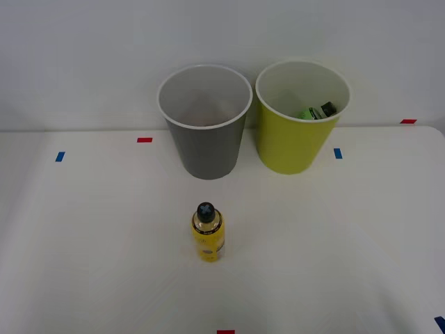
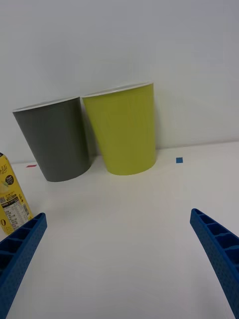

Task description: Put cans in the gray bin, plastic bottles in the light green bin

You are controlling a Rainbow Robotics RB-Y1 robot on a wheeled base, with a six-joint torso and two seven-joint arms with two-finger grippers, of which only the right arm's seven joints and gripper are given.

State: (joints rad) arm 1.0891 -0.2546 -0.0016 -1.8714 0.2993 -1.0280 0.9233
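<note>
The yellow bottle (image 1: 208, 236) stands mid-table, not yet grasped; the right gripper (image 2: 119, 264), fingers apart, must close around it next.

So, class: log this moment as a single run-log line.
right pincer: open, empty | yellow bottle: upright on table, before gray bin | light green bin: holds green item | next: likely grasp bottle
</note>
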